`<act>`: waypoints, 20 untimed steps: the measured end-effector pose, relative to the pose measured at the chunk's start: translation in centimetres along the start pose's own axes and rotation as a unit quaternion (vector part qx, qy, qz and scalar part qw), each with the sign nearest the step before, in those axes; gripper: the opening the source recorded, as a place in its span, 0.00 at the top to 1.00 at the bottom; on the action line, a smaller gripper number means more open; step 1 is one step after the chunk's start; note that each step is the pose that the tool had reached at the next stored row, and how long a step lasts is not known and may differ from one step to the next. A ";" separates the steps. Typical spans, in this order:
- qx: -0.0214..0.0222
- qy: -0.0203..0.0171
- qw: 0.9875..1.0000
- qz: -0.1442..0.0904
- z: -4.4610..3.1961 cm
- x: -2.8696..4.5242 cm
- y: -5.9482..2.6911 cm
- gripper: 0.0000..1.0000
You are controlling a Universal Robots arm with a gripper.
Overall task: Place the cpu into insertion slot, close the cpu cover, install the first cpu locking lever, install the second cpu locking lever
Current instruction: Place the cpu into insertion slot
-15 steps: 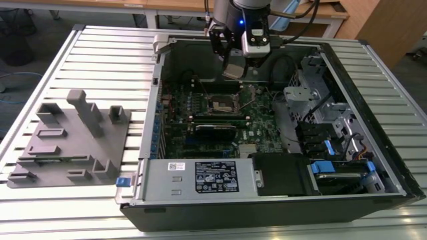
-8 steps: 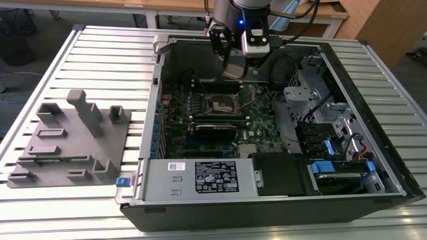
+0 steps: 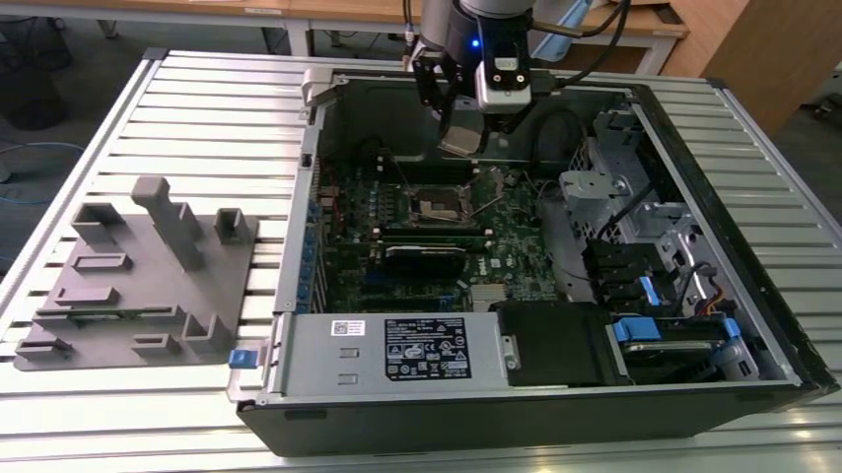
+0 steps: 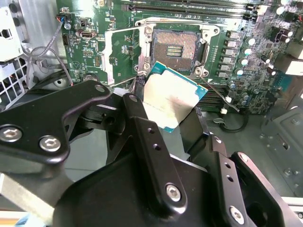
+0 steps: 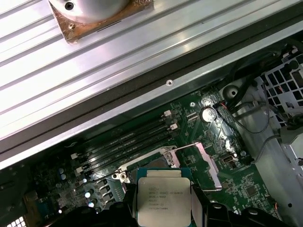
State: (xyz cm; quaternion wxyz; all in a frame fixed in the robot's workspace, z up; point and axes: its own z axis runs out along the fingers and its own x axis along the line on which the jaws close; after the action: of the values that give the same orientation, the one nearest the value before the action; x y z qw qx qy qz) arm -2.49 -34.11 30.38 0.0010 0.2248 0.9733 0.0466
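Note:
My gripper (image 4: 169,101) is shut on the cpu (image 4: 171,94), a flat square chip with a dull silver top and a green edge, pinched between two black fingers (image 4: 137,113). It hangs tilted a short way above the insertion slot (image 4: 177,45), whose dark centre lies bare inside a silver rim. The cpu cover (image 4: 122,54) stands swung open beside the slot. A thin metal lever (image 4: 223,99) sticks out at the slot's other side. In the exterior view my gripper (image 3: 460,140) hovers over the slot (image 3: 441,204) inside the open case. The first wrist view shows the cpu (image 5: 163,198) and cover (image 5: 204,163).
Long black memory slots (image 5: 123,146) run close to the socket. The case walls (image 3: 300,197) enclose the green board. A drive cage with blue tabs (image 3: 665,325) and a power supply box (image 3: 394,350) fill the near side. A grey fixture block (image 3: 132,276) sits on the slatted table (image 3: 197,99).

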 end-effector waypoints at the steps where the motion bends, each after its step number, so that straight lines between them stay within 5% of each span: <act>1: 0.000 0.000 1.000 0.000 0.00 0.00 0.00 0.46; 20: 0.000 -0.001 1.000 0.006 0.04 0.00 0.00 0.46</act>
State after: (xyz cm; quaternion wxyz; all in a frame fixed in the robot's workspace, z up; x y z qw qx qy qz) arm -2.49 -34.10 30.35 0.0013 0.2304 0.9720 0.0466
